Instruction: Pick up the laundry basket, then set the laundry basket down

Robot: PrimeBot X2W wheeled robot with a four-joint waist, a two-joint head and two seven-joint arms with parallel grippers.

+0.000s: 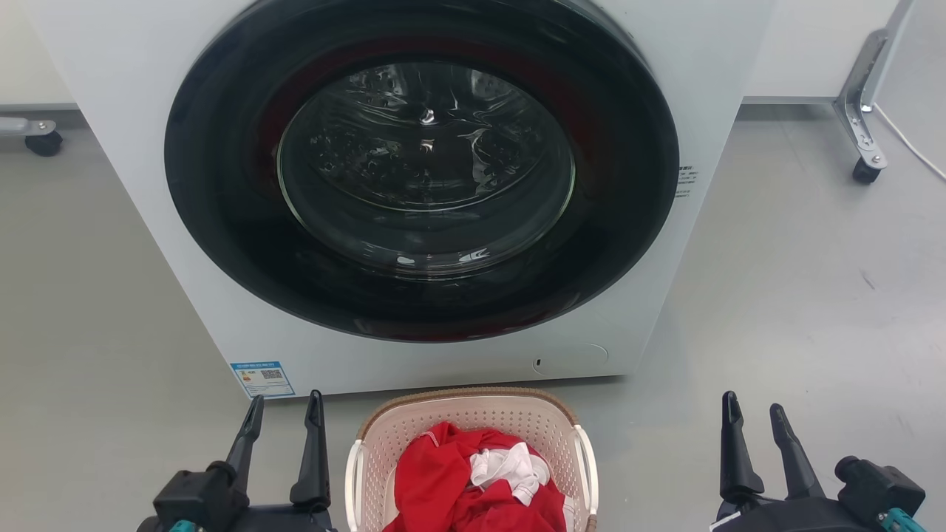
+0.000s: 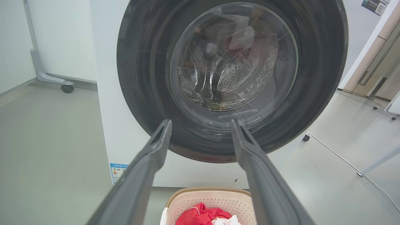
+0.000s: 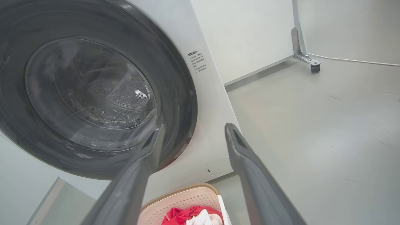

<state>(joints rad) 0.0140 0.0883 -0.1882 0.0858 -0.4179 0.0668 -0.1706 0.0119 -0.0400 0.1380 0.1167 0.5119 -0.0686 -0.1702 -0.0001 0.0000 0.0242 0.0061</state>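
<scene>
The head view looks forward and down at the washing machine (image 1: 458, 362) from close by. Both wrist views sit lower and face its door (image 2: 234, 62), the left squarely, the right from off to the robot's right. All three share the laundry basket (image 1: 473, 421) in front of the machine.

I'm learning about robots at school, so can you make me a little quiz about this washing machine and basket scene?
1. True or false: the washing machine has its round door shut.
2. What lies in the laundry basket? A) red and white clothes B) blue towels C) nothing
3. Fill in the gap: the left end effector and the right end effector each have their fingers ___, one on either side of the basket, touching nothing.
Key: 1 true; 2 A; 3 open.
</scene>
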